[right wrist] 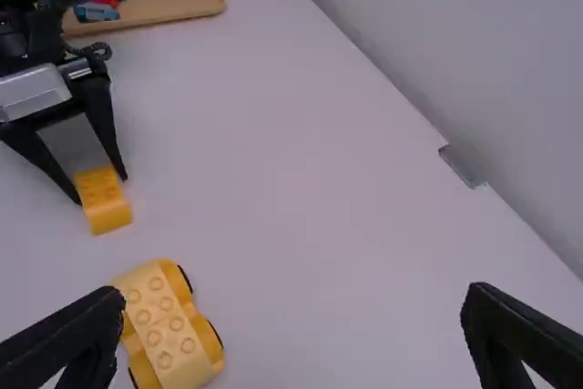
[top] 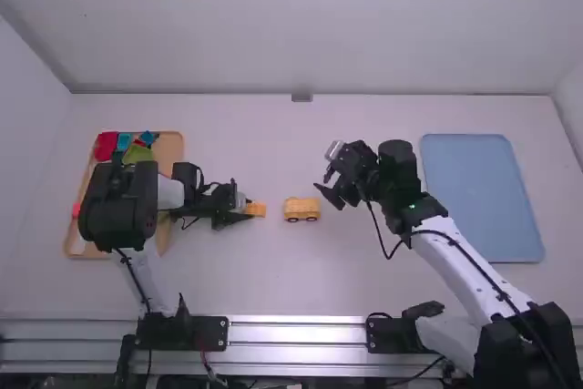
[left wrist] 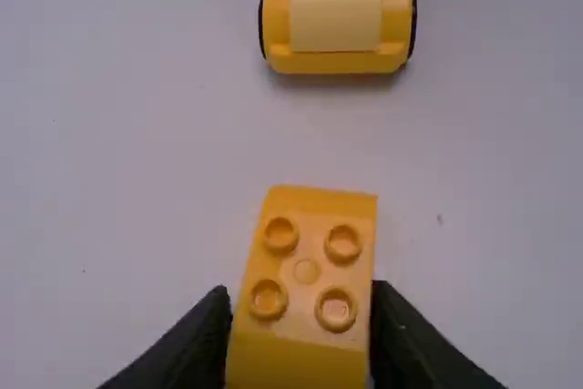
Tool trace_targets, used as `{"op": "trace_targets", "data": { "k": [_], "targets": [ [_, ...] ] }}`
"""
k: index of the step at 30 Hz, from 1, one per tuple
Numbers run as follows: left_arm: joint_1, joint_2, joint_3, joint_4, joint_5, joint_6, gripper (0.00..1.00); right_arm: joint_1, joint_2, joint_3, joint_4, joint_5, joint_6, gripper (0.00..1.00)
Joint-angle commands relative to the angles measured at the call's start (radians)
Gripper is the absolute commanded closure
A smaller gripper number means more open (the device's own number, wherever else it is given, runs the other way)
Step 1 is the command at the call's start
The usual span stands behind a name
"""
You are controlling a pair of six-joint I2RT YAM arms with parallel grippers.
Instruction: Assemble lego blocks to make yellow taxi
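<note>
High view shows the left claw [top: 247,209] closed around a yellow block [top: 260,209], near a yellow wheeled car [top: 301,209] on the bench [top: 273,274], and the right claw [top: 323,183] wide open, empty.

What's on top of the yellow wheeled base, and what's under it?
The yellow wheeled base has round studs on top, with no block sitting over them. Its own body covers whatever lies underneath, so that can't be seen.
</note>
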State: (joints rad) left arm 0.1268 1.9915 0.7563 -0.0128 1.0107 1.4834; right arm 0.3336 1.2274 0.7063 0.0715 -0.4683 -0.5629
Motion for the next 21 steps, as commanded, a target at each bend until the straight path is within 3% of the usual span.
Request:
{"op": "trace_targets", "data": {
  "k": [1, 5, 8, 12, 16, 21],
  "targets": [
    [-0.004, 0.01, -0.011, -0.006, 0.024, 0.006, 0.65, 0.001, -0.018, 0.0, 0.003, -0.006, 0.017, 0.01],
    [0.003, 0.01, -0.01, -0.005, 0.031, 0.006, 0.69, 0.0, -0.018, 0.0, 0.002, 0.001, -0.019, 0.01],
    [0.003, 0.0, 0.003, -0.023, 0.077, 0.006, 0.84, 0.001, -0.018, 0.0, -0.023, -0.005, -0.067, 0.01],
    [0.004, -0.047, 0.038, -0.104, 0.103, 0.002, 0.89, 0.0, -0.015, -0.001, -0.096, -0.006, -0.091, 0.01],
    [-0.011, -0.104, 0.071, -0.191, 0.1, 0.002, 0.87, 0.0, 0.04, -0.001, -0.187, -0.093, -0.25, 0.01],
    [-0.045, -0.18, 0.101, -0.279, 0.099, 0.005, 0.82, -0.023, 0.219, -0.001, -0.139, -0.271, -0.344, 0.01]
  ]
}}
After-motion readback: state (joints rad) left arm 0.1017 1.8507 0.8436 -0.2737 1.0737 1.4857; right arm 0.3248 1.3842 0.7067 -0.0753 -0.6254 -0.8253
